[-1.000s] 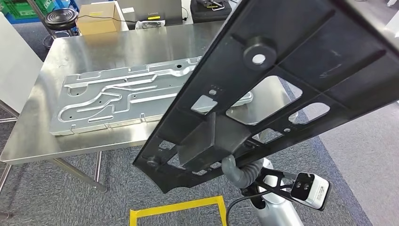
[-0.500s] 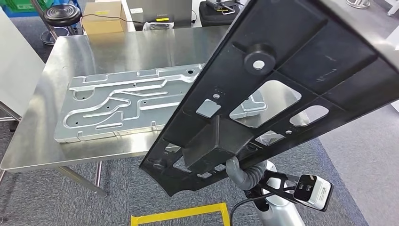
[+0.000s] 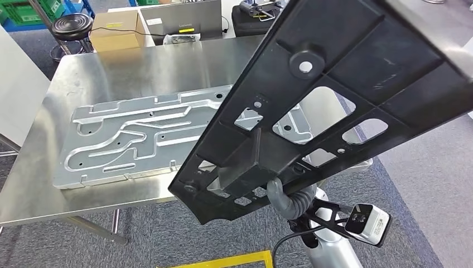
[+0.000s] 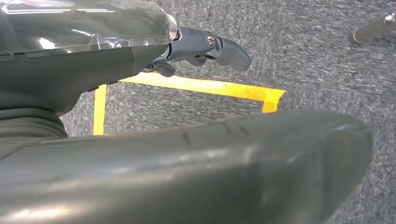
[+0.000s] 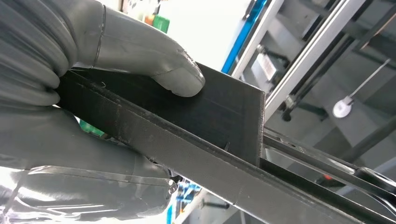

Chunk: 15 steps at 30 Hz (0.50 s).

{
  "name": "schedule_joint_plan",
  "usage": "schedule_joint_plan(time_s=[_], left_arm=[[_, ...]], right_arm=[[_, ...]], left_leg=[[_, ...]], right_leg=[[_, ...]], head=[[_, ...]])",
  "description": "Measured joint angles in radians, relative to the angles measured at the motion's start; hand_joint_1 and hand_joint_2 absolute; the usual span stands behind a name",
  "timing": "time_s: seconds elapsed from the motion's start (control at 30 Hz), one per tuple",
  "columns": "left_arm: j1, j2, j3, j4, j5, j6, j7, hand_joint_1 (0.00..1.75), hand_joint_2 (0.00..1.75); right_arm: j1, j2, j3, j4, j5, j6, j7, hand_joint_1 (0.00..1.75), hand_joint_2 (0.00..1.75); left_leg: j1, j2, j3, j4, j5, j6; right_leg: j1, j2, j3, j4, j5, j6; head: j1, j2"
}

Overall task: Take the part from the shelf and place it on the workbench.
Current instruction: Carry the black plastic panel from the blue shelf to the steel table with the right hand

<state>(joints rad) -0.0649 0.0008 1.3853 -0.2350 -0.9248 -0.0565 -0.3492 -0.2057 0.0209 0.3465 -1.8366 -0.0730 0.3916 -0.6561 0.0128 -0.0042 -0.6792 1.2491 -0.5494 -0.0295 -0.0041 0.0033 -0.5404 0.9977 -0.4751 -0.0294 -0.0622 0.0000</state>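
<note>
Far left in the head view, a round black stool (image 3: pixel 71 24) stands on the grey carpet beyond the counter (image 3: pixel 33 184), with green crates behind it and a cardboard box (image 3: pixel 114 30) just beside it. The counter is a bare stainless-steel top on thin legs. Lying flat on it is a large stamped metal panel (image 3: pixel 128 139) with raised winding channels and small holes, reaching from near the left edge to under the black part. Behind the far edge sits a grey laptop-like lid (image 3: pixel 181 17) and a dark case.

The black plastic part (image 3: pixel 334 95) hangs tilted in the air above the right half of the counter, its low end near the front edge and its high end rising past the upper right corner. It is a long ribbed frame with cut-outs, a round boss and a boxy block on the underside.

The left hand (image 4: pixel 205 46) hangs over the carpet and a yellow tape line (image 4: pixel 196 86), its dark fingers curled in with nothing in them.

The right hand (image 5: pixel 70 93) clamps the part's edge, grey thumb (image 5: pixel 154 60) pressed on one face. Its wrist camera (image 3: pixel 365 223) shows below.
</note>
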Motion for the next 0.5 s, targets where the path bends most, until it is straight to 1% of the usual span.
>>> schedule_joint_plan(time_s=[0.03,0.07,0.1,0.13,0.23,0.27,0.3,0.33,0.4,0.43,0.47,0.5], left_arm=[[0.001,0.0,0.0,0.0,0.0,0.0,0.0,0.0,0.0],[0.002,0.0,0.0,0.0,0.0,0.0,0.0,0.0,0.0],[0.002,0.0,0.001,0.0,0.0,0.0,-0.001,0.0,0.0],[0.002,0.0,0.001,0.0,0.0,0.0,-0.001,0.0,0.0],[0.002,-0.001,0.003,0.0,0.0,0.003,-0.003,0.0,0.0],[0.002,-0.001,0.003,0.0,0.0,0.004,-0.003,0.0,0.0],[0.001,-0.002,0.003,0.0,-0.001,0.004,-0.003,0.0,0.0],[-0.001,-0.002,0.003,0.0,-0.004,0.003,-0.003,0.0,0.0],[-0.006,-0.001,0.003,0.0,-0.013,-0.001,-0.005,0.0,0.0],[-0.009,-0.001,0.003,0.0,-0.018,-0.004,-0.006,0.0,0.0],[-0.011,-0.001,0.002,0.0,-0.022,-0.006,-0.007,0.0,0.0],[-0.012,-0.001,0.002,0.0,-0.024,-0.008,-0.008,0.0,0.0]], right_arm=[[-0.001,-0.001,0.0,0.002,0.001,-0.001,0.0,1.75,1.75],[-0.002,-0.001,0.0,0.003,0.001,-0.001,0.0,1.75,1.75],[-0.005,-0.002,0.0,0.005,0.002,-0.003,0.0,1.75,1.75],[-0.008,-0.002,-0.001,0.006,0.007,-0.009,0.0,1.75,1.75],[-0.032,-0.009,-0.009,0.021,0.042,-0.061,0.0,1.75,1.75],[-0.053,-0.014,-0.015,0.035,0.063,-0.092,0.0,1.75,1.75],[-0.082,-0.022,-0.022,0.059,0.09,-0.132,0.0,1.75,1.75],[-0.12,-0.031,-0.03,0.095,0.122,-0.178,0.0,1.75,1.75],[-0.216,-0.053,-0.044,0.209,0.199,-0.286,0.002,1.75,1.75],[-0.266,-0.063,-0.049,0.28,0.236,-0.335,0.002,1.75,1.75],[-0.314,-0.073,-0.055,0.347,0.265,-0.373,0.002,1.75,1.75],[-0.356,-0.081,-0.06,0.411,0.284,-0.397,0.002,1.75,1.75]], left_leg=[[0.002,0.001,0.02,-0.072,0.055,0.0],[0.001,0.001,0.043,-0.139,0.098,0.002],[0.0,0.001,0.062,-0.193,0.124,0.006],[-0.002,0.001,0.072,-0.222,0.133,0.011],[-0.003,-0.001,0.073,-0.232,0.124,0.028],[-0.002,-0.001,0.075,-0.234,0.123,0.035],[-0.001,0.0,0.078,-0.237,0.123,0.04],[-0.001,0.001,0.08,-0.239,0.122,0.045],[-0.002,0.002,0.081,-0.238,0.119,0.05],[-0.003,0.002,0.081,-0.238,0.118,0.052],[-0.003,0.001,0.082,-0.237,0.117,0.052],[-0.004,-0.001,0.085,-0.236,0.116,0.053]], right_leg=[[0.0,0.001,0.012,0.0,-0.009,0.003],[0.001,0.001,0.022,0.001,-0.019,0.007],[0.002,0.002,0.028,0.003,-0.026,0.012],[0.003,0.002,0.029,0.004,-0.03,0.017],[0.003,0.003,0.026,0.005,-0.037,0.032],[0.002,0.003,0.022,0.017,-0.047,0.037],[0.0,0.002,0.008,0.047,-0.063,0.042],[-0.001,0.001,-0.019,0.099,-0.087,0.047],[-0.002,0.001,-0.103,0.243,-0.138,0.052],[-0.003,0.001,-0.139,0.296,-0.145,0.053],[-0.002,0.0,-0.158,0.312,-0.132,0.052],[-0.002,0.0,-0.155,0.284,-0.098,0.048]], head=[[0.0,0.0],[0.0,0.0],[0.0,0.0],[0.0,0.0],[0.0,0.0],[0.0,0.0],[0.0,0.0],[0.0,0.0],[0.0,0.0],[0.0,0.0],[0.0,0.0],[0.0,0.0]])
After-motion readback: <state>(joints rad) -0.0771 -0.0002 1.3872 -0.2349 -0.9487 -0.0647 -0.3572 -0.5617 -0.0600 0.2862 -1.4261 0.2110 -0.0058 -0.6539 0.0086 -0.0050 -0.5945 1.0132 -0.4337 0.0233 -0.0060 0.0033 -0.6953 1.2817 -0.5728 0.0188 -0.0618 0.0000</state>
